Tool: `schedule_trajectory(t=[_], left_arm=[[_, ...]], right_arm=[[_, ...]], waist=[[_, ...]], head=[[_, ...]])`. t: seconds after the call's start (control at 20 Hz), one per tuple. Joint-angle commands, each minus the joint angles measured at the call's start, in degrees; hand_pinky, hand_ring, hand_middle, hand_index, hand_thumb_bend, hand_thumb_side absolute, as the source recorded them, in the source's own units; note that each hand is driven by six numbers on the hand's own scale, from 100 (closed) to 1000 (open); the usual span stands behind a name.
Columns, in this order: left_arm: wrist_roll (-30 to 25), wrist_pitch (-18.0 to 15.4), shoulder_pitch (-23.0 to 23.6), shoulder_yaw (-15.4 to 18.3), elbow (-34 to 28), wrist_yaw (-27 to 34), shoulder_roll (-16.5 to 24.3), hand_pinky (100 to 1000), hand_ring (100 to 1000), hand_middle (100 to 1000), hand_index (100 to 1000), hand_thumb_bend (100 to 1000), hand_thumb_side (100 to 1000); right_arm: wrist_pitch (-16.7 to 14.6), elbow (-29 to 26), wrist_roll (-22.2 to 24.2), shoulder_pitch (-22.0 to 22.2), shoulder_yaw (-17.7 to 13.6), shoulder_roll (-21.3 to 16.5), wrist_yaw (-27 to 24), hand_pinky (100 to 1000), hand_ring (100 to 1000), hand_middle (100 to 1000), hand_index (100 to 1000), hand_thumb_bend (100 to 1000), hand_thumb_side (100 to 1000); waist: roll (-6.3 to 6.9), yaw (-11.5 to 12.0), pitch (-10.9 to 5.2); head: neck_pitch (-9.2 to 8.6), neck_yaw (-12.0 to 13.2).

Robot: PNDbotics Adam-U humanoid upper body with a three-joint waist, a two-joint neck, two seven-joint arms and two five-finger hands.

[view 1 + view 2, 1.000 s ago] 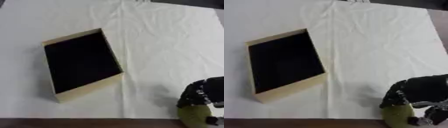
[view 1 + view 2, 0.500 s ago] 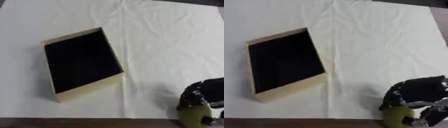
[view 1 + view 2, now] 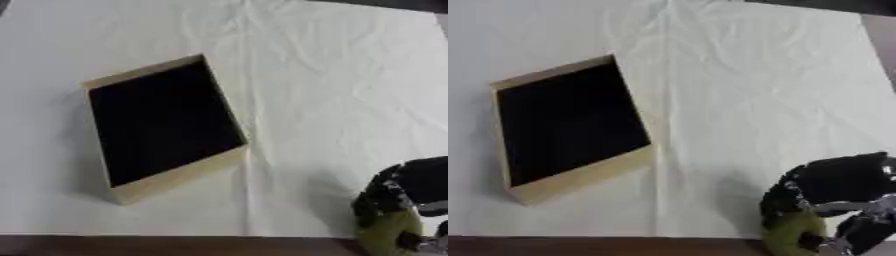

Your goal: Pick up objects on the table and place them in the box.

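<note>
Two head-mounted views, left eye and right eye of one stereo pair, both looking steeply down onto the table from the robot's near side, facing away from it. Framing is mid-close: the white cloth (image 3: 332, 75) fills almost everything, and only a dark strip of table edge (image 3: 131, 245) shows along the near border.

Both views share nearly the same scene. The box (image 3: 162, 125) sits left of centre in each, and the right hand (image 3: 833, 195) shows in the near right corner. The right eye view is offset sideways, so the box lies further left and more of the hand is in frame there. The table lies slightly askew in both.
</note>
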Motion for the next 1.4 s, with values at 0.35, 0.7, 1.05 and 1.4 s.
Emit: schedule_trajectory(t=[0.35,0.7,1.05,1.4], left_arm=[[0.5,0.0,-0.5,0.8,-0.9,-0.3,1.0,549,684,685,705,890,757],[0.7,0.0,-0.4,0.9,-0.9,-0.3,0.9,547,679,684,704,887,758],[0.8,0.0,-0.4,0.9,-0.9,-0.3,0.9,545,673,678,703,887,757],[0.9,0.0,-0.5,1.0,-0.9,-0.3,1.0,544,670,674,703,886,757]], right_arm=[[0.0,-0.8,-2.7,-0.5,-0.9,-1.0,-3.3,725,690,541,752,100,100],[0.4,-0.8,-6.5,-0.4,-0.8,-0.8,-5.5,649,612,463,646,100,100],[0.9,-0.8,-10.3,-0.2,-0.8,-0.8,-7.8,615,555,349,486,100,100],[0.1,-0.8,-12.4,-0.2,-0.8,-0.9,-7.6,606,534,301,413,100,100]], waist=[[0.86,-0.2,-0.18],[0.77,-0.2,-0.19],[0.75,-0.3,-0.27],[0.77,-0.3,-0.41]], head=[[-0.53,0.3],[-0.36,0.3],[-0.27,0.3],[-0.26,0.4]])
